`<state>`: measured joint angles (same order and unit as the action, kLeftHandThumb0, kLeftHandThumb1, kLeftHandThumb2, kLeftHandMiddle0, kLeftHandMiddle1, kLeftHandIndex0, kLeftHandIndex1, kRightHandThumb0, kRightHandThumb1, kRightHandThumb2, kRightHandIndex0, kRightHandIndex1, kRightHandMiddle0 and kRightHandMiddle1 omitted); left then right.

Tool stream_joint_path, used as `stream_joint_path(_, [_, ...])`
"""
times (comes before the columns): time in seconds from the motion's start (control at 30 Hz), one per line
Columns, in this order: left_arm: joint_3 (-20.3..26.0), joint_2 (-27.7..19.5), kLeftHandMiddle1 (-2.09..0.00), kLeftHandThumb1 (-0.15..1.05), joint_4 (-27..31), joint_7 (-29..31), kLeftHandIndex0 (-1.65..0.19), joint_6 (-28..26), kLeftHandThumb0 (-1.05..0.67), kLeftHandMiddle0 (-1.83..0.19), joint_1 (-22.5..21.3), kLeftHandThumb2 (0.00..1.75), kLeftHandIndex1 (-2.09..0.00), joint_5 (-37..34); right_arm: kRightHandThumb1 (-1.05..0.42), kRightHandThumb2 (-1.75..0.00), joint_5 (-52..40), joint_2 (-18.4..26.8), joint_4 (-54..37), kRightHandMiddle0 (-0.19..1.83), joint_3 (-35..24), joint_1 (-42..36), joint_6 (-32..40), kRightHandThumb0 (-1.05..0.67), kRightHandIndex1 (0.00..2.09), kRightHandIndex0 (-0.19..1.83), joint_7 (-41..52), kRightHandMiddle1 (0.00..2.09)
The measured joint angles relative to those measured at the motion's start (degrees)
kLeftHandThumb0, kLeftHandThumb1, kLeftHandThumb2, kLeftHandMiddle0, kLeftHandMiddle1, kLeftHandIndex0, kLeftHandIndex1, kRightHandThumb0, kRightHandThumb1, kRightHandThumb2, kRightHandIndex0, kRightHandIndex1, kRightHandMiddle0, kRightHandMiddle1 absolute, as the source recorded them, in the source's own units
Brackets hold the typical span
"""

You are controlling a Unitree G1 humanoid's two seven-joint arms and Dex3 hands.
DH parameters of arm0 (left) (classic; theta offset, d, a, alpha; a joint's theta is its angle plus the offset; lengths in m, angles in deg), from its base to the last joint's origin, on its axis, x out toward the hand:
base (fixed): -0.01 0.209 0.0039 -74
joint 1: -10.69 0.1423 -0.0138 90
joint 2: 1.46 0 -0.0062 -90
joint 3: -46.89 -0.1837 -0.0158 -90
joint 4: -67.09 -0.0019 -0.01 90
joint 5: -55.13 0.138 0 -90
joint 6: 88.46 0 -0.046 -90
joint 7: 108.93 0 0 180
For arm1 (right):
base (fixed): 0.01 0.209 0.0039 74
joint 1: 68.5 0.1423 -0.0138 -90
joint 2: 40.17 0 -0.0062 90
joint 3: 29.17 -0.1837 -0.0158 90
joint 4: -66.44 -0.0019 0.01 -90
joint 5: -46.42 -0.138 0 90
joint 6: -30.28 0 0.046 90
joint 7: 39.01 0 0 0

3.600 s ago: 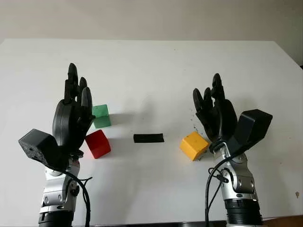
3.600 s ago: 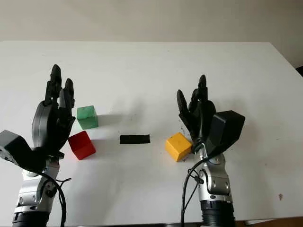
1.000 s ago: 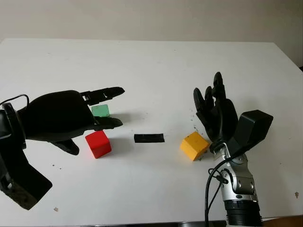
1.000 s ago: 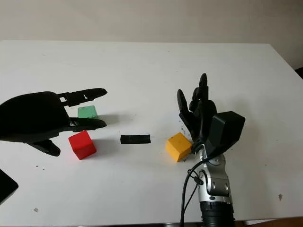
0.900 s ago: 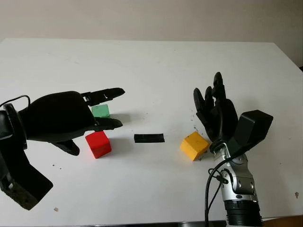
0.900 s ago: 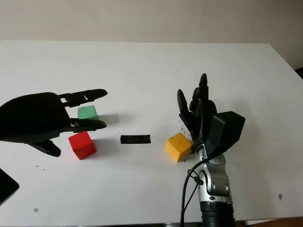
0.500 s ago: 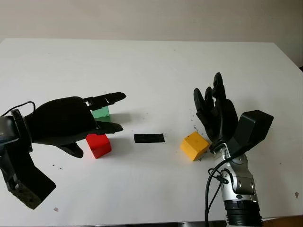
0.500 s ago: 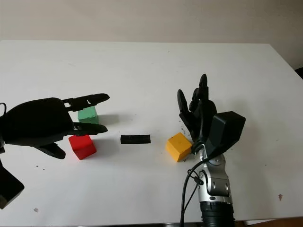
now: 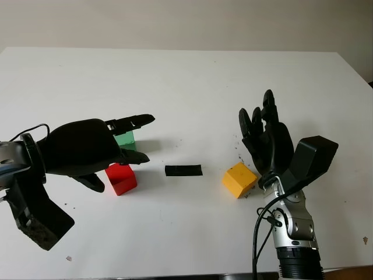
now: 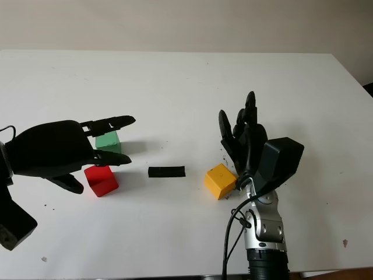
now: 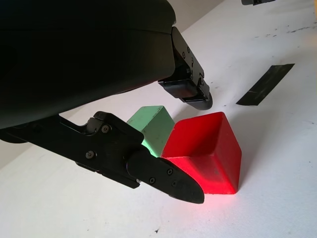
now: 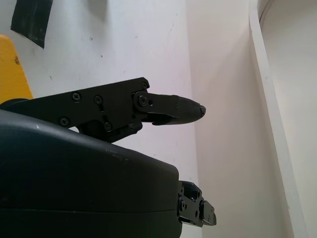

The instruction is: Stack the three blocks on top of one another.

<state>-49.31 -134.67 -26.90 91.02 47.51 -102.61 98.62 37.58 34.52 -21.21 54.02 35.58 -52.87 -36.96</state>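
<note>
The left hand (image 9: 87, 150) hovers open over the red block (image 9: 121, 178) — just near of the green block (image 9: 124, 139) — and should descend squarely, fingers straddling red alone.

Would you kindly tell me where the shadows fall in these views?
Left eye view: the green block casts a soft shadow toward the black tape strip side. Left wrist view: the red block shades the table beside it, under the open left robot hand.
</note>
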Motion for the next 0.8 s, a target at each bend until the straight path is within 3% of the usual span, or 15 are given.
stream_joint_path(0.2, [-0.2, 0.0, -0.06, 0.88, -0.4, -0.8, -0.63, -0.1, -0.46, 0.14, -0.7, 0.06, -0.16, 0.4, -1.05, -0.39, 0.0, 0.0, -0.1, -0.19, 0.0, 0.0, 0.2, -0.37, 0.00, -0.19, -0.1, 0.00])
stream_joint_path(0.37, [-0.5, 0.2, -0.06, 0.91, -0.7, -1.0, -0.37, 0.0, -0.44, 0.09, -0.7, 0.05, -1.03, 0.4, -1.05, -0.39, 0.0, 0.0, -0.1, -0.19, 0.0, 0.0, 0.3, -0.36, 0.00, -0.19, -0.1, 0.00])
stream_joint_path(0.43, [-0.7, 0.2, -0.06, 0.91, -0.9, -1.1, -0.36, 0.0, -0.43, 0.06, -0.7, 0.05, -1.15, 0.4, -1.05, -0.39, 0.0, 0.0, -0.1, -0.19, 0.0, 0.0, 0.3, -0.36, 0.00, -0.19, -0.1, 0.00])
stream_joint_path(0.8, [-1.3, 1.0, -0.06, 0.90, -2.7, 0.4, -0.37, 0.2, -0.40, -0.04, -1.0, 0.05, -1.32, -3.6, -1.05, -0.38, 0.1, 0.0, -0.1, -0.19, 0.0, 0.0, 0.3, -0.37, 0.00, -0.19, -0.1, 0.00])
